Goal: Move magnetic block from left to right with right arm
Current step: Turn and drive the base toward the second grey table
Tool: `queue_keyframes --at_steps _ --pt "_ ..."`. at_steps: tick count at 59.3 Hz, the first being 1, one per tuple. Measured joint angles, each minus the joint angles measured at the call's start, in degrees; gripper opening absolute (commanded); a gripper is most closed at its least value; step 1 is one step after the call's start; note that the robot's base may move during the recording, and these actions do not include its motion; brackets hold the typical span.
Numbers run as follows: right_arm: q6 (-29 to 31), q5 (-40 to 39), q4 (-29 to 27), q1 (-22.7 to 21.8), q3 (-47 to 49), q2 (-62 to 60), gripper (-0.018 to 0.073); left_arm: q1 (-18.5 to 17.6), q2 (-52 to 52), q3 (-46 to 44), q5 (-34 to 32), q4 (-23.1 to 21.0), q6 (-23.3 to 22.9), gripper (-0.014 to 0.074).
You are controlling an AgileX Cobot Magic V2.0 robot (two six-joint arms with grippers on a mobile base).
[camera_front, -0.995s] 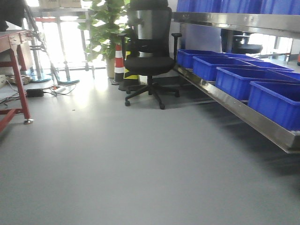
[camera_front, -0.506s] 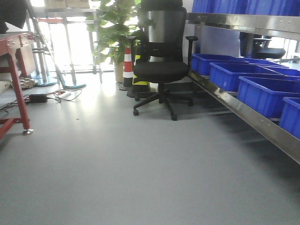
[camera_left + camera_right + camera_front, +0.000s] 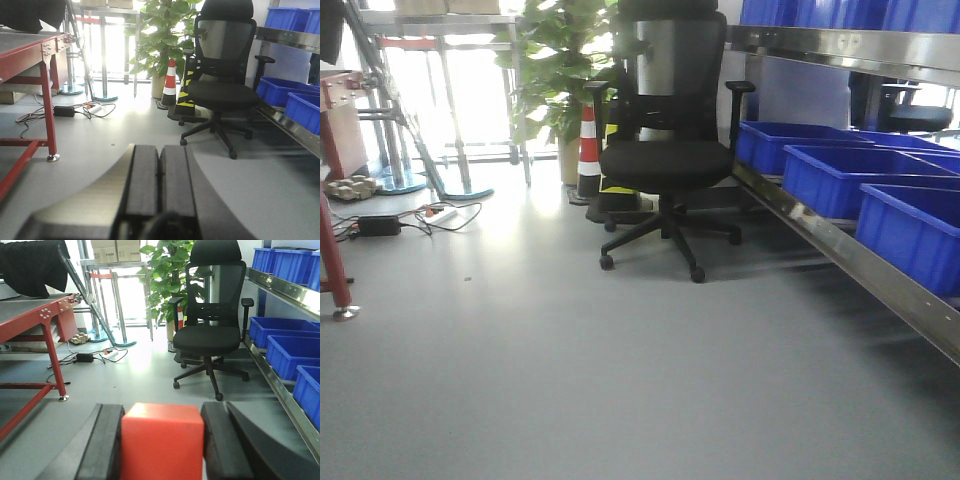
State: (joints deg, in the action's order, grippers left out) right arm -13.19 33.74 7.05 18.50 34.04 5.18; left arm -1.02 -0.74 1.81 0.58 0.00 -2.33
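Observation:
In the right wrist view the magnetic block (image 3: 162, 445), a plain red cube, fills the gap between two black pads (image 3: 106, 445), so my right gripper (image 3: 163, 412) is shut on it above the grey floor. My left gripper (image 3: 159, 150) shows in the left wrist view with its two dark pads (image 3: 142, 175) pressed together and nothing between them. Neither gripper nor the block appears in the front-facing view.
A black office chair (image 3: 665, 160) stands ahead on the grey floor. Blue bins (image 3: 840, 175) sit on a steel shelf (image 3: 865, 270) along the right. A red-framed table (image 3: 47, 310) is at the left, with cables (image 3: 415, 220), a traffic cone (image 3: 588, 150) and a potted plant (image 3: 555, 70) behind.
The front-facing view has shifted: the chair looms larger and nearer, the blue bins slid to the right, and the red table leg moved toward the left edge.

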Motion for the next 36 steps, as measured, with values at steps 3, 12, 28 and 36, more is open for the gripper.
queue_keyframes --at_steps 3,12,28,36 --pt "0.00 0.00 0.00 0.00 0.00 0.00 0.0158 0.00 0.00 0.00 0.00 0.00 0.00 -0.0116" --pt "0.00 0.00 0.00 0.00 0.00 0.00 0.0158 0.00 0.00 0.00 0.00 0.00 0.00 -0.0116" --pt "0.00 0.00 0.00 0.00 0.00 0.00 0.0158 0.00 0.00 0.00 0.00 0.00 0.00 -0.0116" --pt "0.00 0.00 0.00 0.00 0.00 0.00 0.0158 0.00 0.00 0.00 0.00 0.00 0.00 -0.0116"
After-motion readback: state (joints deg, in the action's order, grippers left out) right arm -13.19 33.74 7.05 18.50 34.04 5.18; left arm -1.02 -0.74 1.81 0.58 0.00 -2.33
